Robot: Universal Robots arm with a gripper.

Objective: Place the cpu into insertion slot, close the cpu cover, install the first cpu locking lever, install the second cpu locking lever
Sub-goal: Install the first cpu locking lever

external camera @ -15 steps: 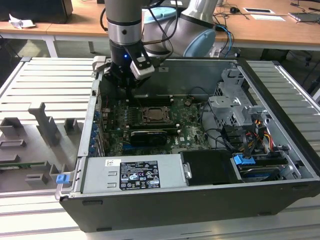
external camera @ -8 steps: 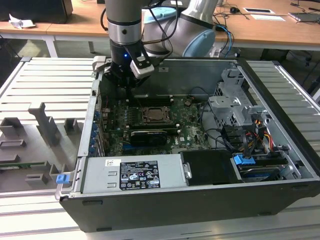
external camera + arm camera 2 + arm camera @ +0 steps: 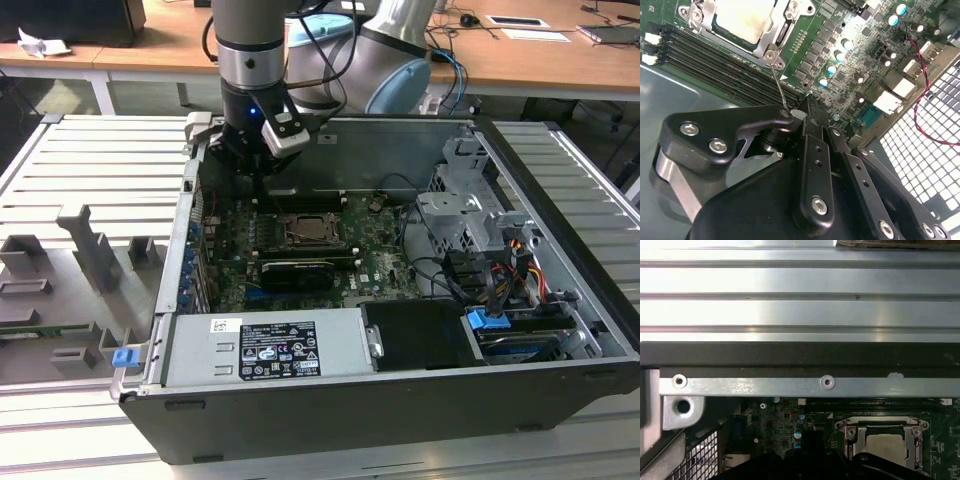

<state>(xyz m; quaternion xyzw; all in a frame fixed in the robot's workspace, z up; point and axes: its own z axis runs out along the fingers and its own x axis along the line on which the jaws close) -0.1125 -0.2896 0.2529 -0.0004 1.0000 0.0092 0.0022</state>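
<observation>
The cpu (image 3: 308, 233) lies flat in its socket on the green motherboard, its dull metal top showing in both wrist views (image 3: 740, 20) (image 3: 887, 446). The silvery cpu cover (image 3: 766, 44) (image 3: 847, 432) is folded down around it as a frame. A thin wire locking lever (image 3: 778, 82) runs from a screw at the socket's corner to the fingertips. My gripper (image 3: 257, 185) (image 3: 805, 106) hangs beside the socket toward the exterior view's left. Its fingers look shut, and their tip meets the lever's free end; whether it grips the lever I cannot tell.
Memory slots (image 3: 705, 60) run beside the socket. A long black oblong component (image 3: 297, 273) lies in front of it. The power supply (image 3: 265, 350), drive cage (image 3: 460, 215) and cable bundle (image 3: 500, 270) crowd the case. The case wall (image 3: 790, 385) and perforated rear panel (image 3: 925, 130) are close by.
</observation>
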